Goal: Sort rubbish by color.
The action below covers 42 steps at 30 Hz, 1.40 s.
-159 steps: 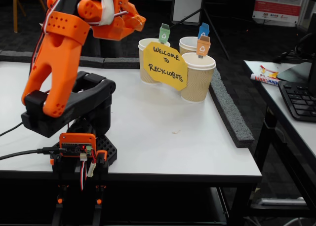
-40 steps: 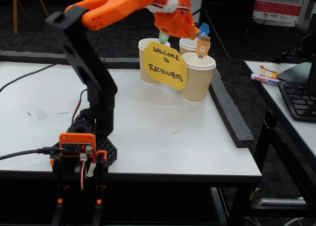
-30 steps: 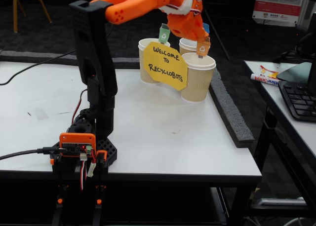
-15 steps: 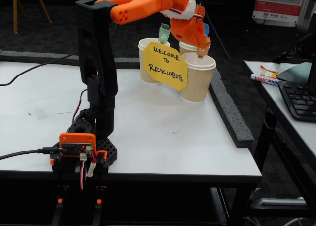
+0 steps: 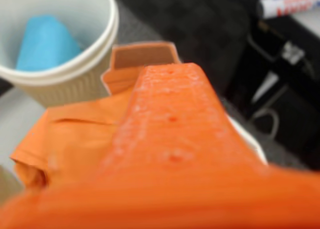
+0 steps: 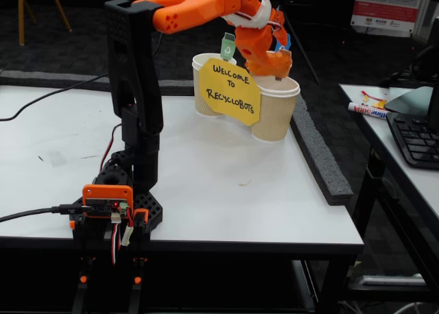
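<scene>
Orange end effector (image 6: 274,66) above right cup (image 6: 276,112), behind yellow sign (image 6: 229,90).

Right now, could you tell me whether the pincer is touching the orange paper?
Touching: the wrist view shows the pincer pressed onto the crumpled orange paper, with no gap, beside the white cup.

The gripper (image 6: 274,64) is orange plastic with a slightly rough, pitted, matt surface in the wrist view. The cup (image 5: 75,84) is ribbed, matt cream paper; the piece inside it (image 5: 45,44) looks smooth, matt and blue. The orange piece (image 5: 75,139) looks like creased paper. The sign (image 6: 230,91) is matt yellow paper. The table (image 6: 226,190) is smooth, matt white.
</scene>
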Each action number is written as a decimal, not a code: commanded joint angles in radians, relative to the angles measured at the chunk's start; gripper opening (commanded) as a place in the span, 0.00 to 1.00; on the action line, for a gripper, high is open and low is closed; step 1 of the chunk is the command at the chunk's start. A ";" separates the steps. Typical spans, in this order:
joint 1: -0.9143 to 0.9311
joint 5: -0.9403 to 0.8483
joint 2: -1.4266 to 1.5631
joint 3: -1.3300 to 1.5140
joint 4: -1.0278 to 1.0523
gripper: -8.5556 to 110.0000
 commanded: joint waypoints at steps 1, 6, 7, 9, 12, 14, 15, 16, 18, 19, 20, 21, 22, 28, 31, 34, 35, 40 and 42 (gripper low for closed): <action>0.028 -0.012 0.060 -0.156 0.012 0.19; 0.028 -0.012 0.083 -0.160 0.032 0.18; 0.028 -0.012 0.086 -0.160 0.037 0.18; 0.028 -0.012 0.092 -0.160 0.046 0.18; 0.028 -0.012 0.110 -0.160 0.054 0.18; 0.028 -0.012 0.138 -0.150 0.054 0.17; 0.028 -0.012 0.160 -0.137 0.052 0.15; 0.028 -0.012 0.186 -0.117 0.043 0.13; 0.028 -0.011 0.256 -0.061 0.025 0.09; 0.026 -0.011 0.296 -0.031 0.017 0.07; 0.026 -0.011 0.337 0.002 0.015 0.07; 0.026 -0.009 0.380 0.035 0.014 0.07; 0.026 -0.005 0.425 0.071 0.012 0.07; 0.025 -0.002 0.701 0.279 0.031 0.07; 0.025 -0.003 0.839 0.388 0.049 0.07; 0.023 -0.008 0.979 0.500 0.072 0.07; 0.021 -0.009 1.026 0.532 0.084 0.07; -0.029 -0.011 1.233 0.655 0.187 0.07; -0.058 -0.011 1.275 0.667 0.236 0.07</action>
